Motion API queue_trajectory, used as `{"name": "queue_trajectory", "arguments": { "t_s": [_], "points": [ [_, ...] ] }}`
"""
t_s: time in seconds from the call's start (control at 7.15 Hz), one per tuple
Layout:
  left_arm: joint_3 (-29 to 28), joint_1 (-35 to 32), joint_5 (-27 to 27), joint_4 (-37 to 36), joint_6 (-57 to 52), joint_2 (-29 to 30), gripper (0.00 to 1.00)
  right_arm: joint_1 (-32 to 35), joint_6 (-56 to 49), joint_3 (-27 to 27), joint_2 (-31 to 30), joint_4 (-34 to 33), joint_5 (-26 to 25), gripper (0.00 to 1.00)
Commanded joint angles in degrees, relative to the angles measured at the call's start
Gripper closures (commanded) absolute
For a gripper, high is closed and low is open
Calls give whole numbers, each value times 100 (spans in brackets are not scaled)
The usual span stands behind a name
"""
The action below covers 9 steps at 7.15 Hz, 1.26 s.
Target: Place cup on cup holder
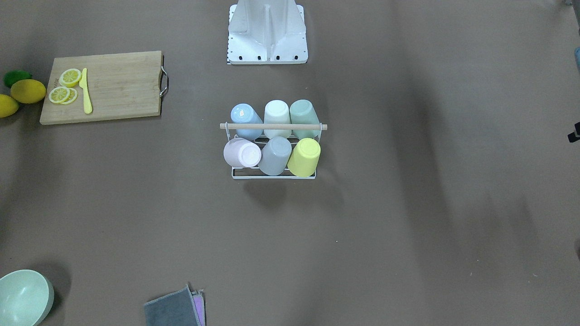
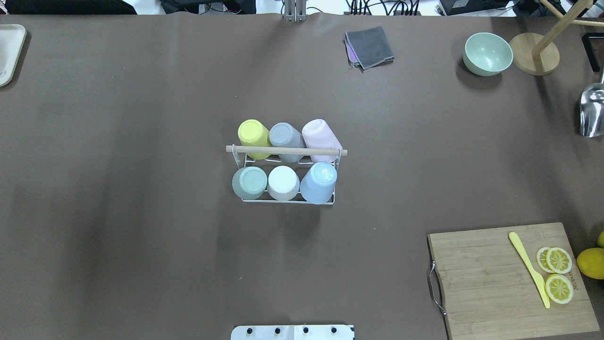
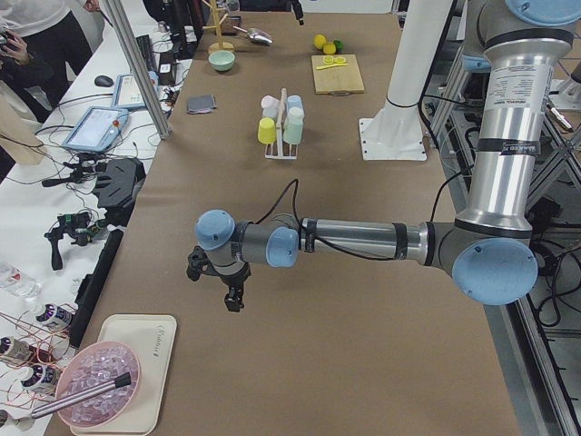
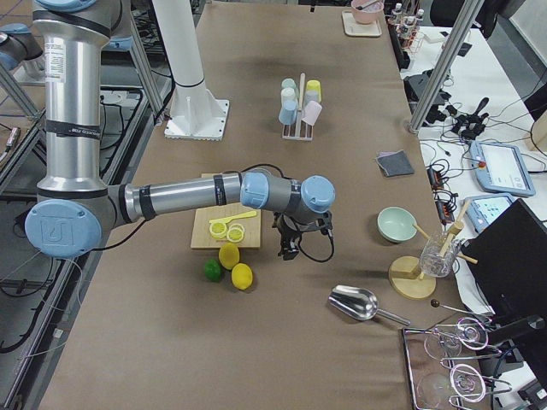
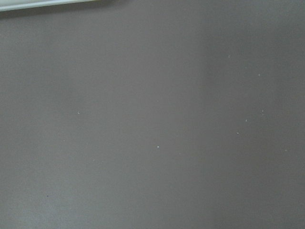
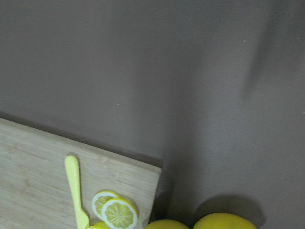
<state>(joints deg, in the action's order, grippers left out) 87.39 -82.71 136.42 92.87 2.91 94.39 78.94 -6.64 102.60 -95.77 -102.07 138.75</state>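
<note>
Mid-table: holder (image 2: 288, 151), rod lying side to side, full of cups (image 2: 252, 134). Well apart from left gripper (image 3: 218, 282) and right gripper (image 4: 289, 248), neither clearly nearer. Cannot tell whether either gapes.

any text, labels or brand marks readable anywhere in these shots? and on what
No text is clear enough to quote.
cutting board: small brand stamp by the lemon slices, too small to read.
left arm's upright tube: vertical printed lettering, blurred.
right arm's upright tube: the same kind of lettering, blurred.
cream tray: a script mark, illegible.
</note>
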Motion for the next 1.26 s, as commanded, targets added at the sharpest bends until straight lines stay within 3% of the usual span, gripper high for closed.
{"name": "queue_trajectory", "arguments": {
  "t_s": [0.0,0.28,1.12],
  "points": [
    [137,-9,-1,-6,-1,-17,2,156,1136,-21,-143,397,-215,6],
    [199,-18,-10,-23,26,-35,2,462,1295,-21,-152,600,-594,6],
    [279,-9,-45,-6,-27,-88,2,648,1271,-127,-30,600,-542,0]
  ]
}}
